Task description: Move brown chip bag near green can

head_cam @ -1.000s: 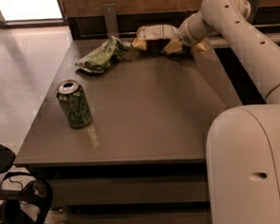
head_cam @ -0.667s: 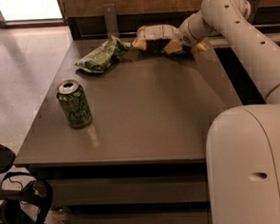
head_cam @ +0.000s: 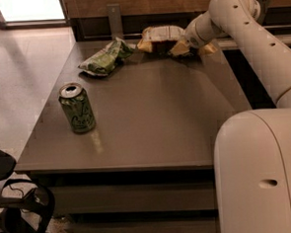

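Reaching to the worktop's [head_cam: 160, 117] far edge, the hand [head_cam: 194, 45] sits against the brown chip bag [head_cam: 160, 36]; can't tell if it's gripping. The green can [head_cam: 77, 109] stands well apart, front-left.

The arm [head_cam: 259, 42] is glossy off-white, built of rounded tube segments dotted with small dark screw holes. It joins a bulky, smooth white shell [head_cam: 251, 151] at near right, marked by one dark oval slot. The gripper [head_cam: 193, 42] is at the table's [head_cam: 160, 117] far right.
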